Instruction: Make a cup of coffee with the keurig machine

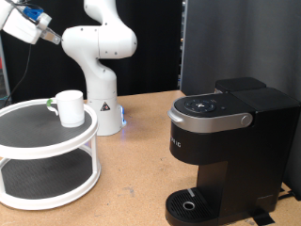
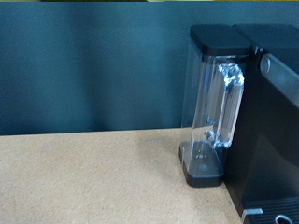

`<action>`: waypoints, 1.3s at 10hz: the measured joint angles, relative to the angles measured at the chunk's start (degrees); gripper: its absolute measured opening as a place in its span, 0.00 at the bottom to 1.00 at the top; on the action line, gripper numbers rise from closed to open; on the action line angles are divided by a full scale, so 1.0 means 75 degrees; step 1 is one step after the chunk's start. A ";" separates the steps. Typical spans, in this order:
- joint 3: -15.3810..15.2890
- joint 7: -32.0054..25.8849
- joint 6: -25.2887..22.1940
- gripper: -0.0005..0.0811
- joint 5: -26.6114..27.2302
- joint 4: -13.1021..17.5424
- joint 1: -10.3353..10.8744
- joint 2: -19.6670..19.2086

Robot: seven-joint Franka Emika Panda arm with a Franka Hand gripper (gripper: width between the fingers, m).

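Keurig (image 1: 221, 141) sits near right, lid down, drip tray (image 1: 193, 204) bare. Cup (image 1: 69, 106) is on the white two-tier stand (image 1: 47, 155) at left, well apart from it. Gripper (image 1: 52, 36) hovers far top-left; you can't tell if it's open. Risk as I judge it: the stand's raised rim could catch or tip the cup coming off. Arm base (image 1: 102, 104) stands just behind it.

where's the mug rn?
The cup stands upright on the top tier of the white two-tier stand at the exterior view's left, beside the robot base; the gripper is above it.
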State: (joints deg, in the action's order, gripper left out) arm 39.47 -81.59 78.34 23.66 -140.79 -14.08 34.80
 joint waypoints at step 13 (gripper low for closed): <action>0.0091 0.0045 0.0499 0.01 -0.0264 -0.0145 -0.0445 -0.0157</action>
State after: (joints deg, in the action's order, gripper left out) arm 40.15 -81.26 82.09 21.68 -141.88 -17.42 33.63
